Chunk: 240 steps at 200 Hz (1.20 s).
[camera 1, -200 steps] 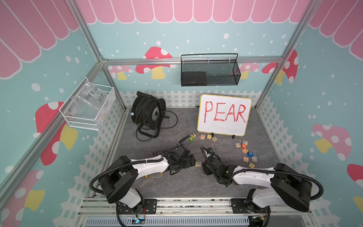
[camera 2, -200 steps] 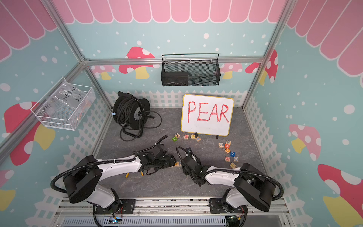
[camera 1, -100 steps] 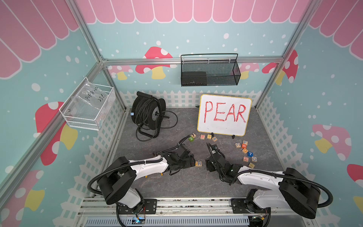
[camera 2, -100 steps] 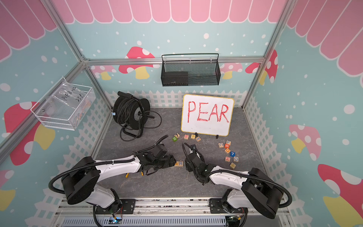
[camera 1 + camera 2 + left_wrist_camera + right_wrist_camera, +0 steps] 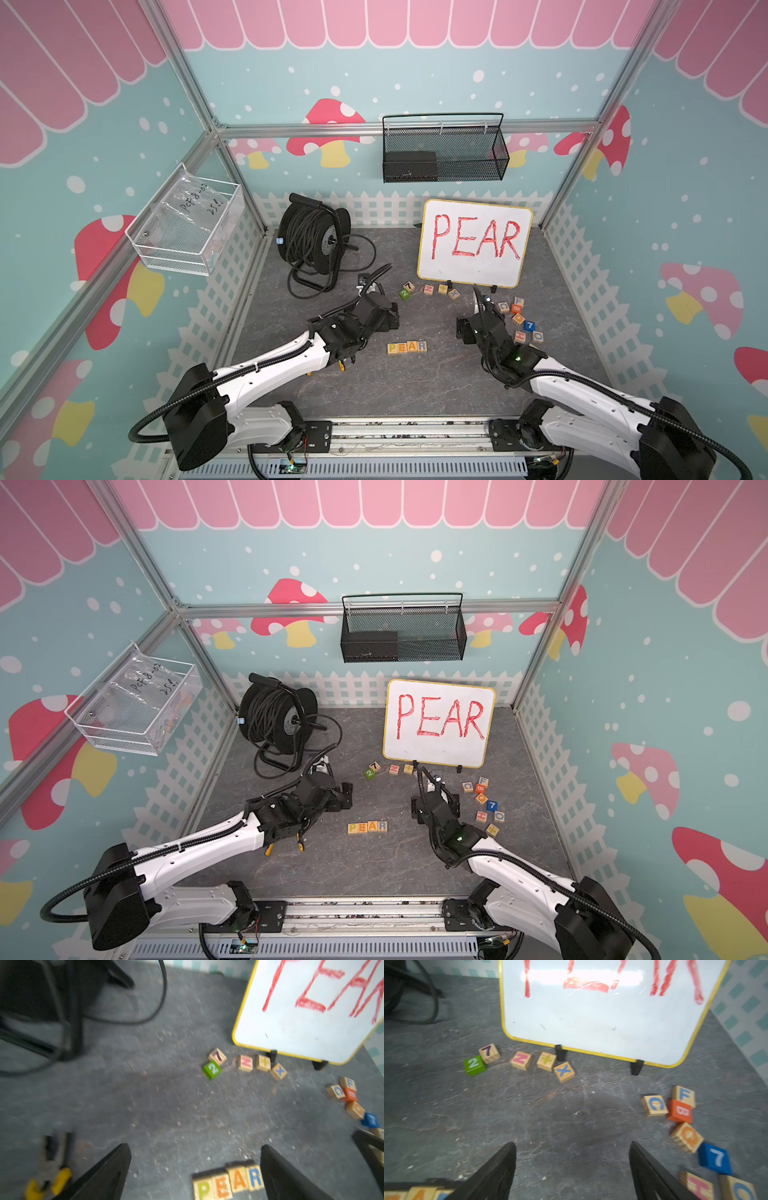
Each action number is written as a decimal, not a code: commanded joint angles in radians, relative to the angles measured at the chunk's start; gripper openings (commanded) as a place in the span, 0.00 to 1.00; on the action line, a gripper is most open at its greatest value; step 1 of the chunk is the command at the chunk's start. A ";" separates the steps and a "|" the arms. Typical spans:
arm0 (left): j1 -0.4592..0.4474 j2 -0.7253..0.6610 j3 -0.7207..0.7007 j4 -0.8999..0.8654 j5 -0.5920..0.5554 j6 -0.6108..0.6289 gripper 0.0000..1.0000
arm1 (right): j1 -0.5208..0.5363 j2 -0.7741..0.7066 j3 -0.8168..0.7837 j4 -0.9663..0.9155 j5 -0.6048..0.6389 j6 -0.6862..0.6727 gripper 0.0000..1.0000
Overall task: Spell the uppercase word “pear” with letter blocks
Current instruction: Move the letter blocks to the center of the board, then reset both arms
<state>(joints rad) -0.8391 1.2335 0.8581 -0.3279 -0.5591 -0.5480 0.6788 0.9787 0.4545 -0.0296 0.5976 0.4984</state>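
Left gripper [image 5: 194,1147] and right gripper [image 5: 572,1144] are seen open, empty; letter blocks [image 5: 407,347] are laid crosswise between, nearer left.

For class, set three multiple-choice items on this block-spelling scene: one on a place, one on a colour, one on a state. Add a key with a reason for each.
1. Where does the row of letter blocks lie?
A. In a wire basket
B. On the grey mat, in front of the whiteboard, between the two arms
C. On top of the cable reel

2. What colour is the R that ends the row?
A. Blue
B. Green
C. Pink

3. How do the left gripper and the right gripper stand?
A. Both shut on blocks
B. Only the left one holds a block
C. Both open, holding nothing

Key:
1 B: both top views show the row lying on the mat.
2 A: the left wrist view shows a blue R.
3 C: each wrist view shows jaws spread wide, gripping nothing.
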 commanded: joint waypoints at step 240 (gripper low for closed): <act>0.708 0.304 -0.562 1.417 0.153 0.531 0.99 | -0.340 -0.101 -0.364 0.924 0.269 -0.388 0.99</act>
<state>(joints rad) -0.1440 1.5673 0.2424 1.0969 -0.4808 -0.0460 0.3763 0.8352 0.1097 0.6224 0.8902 0.2302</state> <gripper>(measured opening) 0.995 0.992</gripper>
